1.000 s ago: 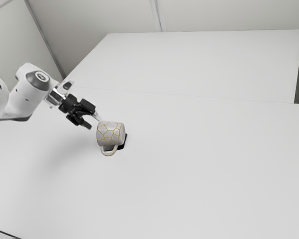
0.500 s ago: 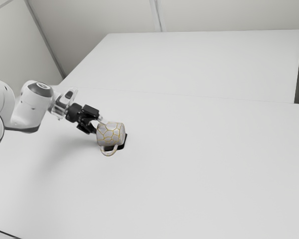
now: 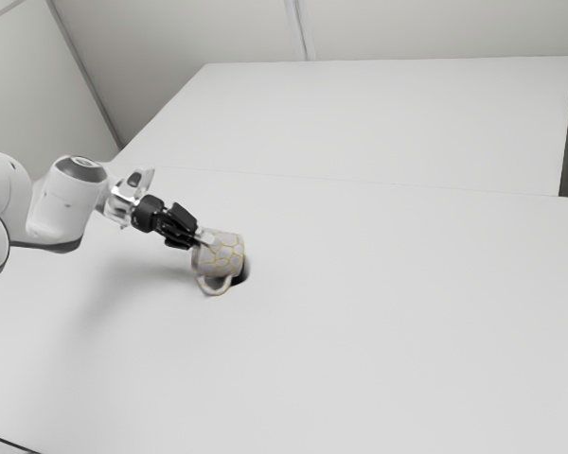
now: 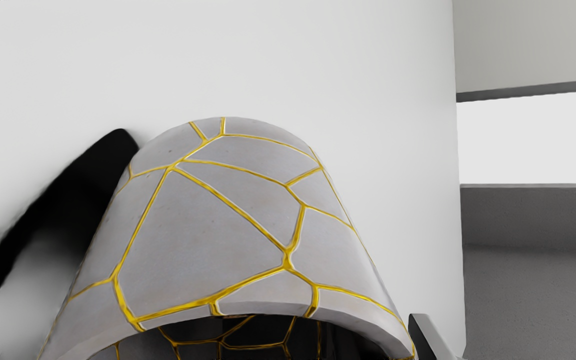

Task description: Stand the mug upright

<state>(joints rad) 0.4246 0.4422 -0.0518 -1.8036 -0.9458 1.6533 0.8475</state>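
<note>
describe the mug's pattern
The mug is grey with branching gold lines, clearest in the wrist view.

Exterior view: fixed off the arm's (image 3: 66, 203) side, raised above the mug (image 3: 220, 255), looking obliquely down over the table (image 3: 379, 350) with walls (image 3: 435, 24) beyond. Mid-range, wide; mug sits left of that view's middle, handle (image 3: 215, 287) toward the camera. Wrist view: rides on the arm, very close to the mug, looking from its mouth rim (image 4: 268, 308) along its outside toward its far end, tabletop behind. Room past the table edge shows well apart from the mug, opposite its shadow (image 4: 83, 195). Shared: mug, shadow, tabletop around it.
</note>
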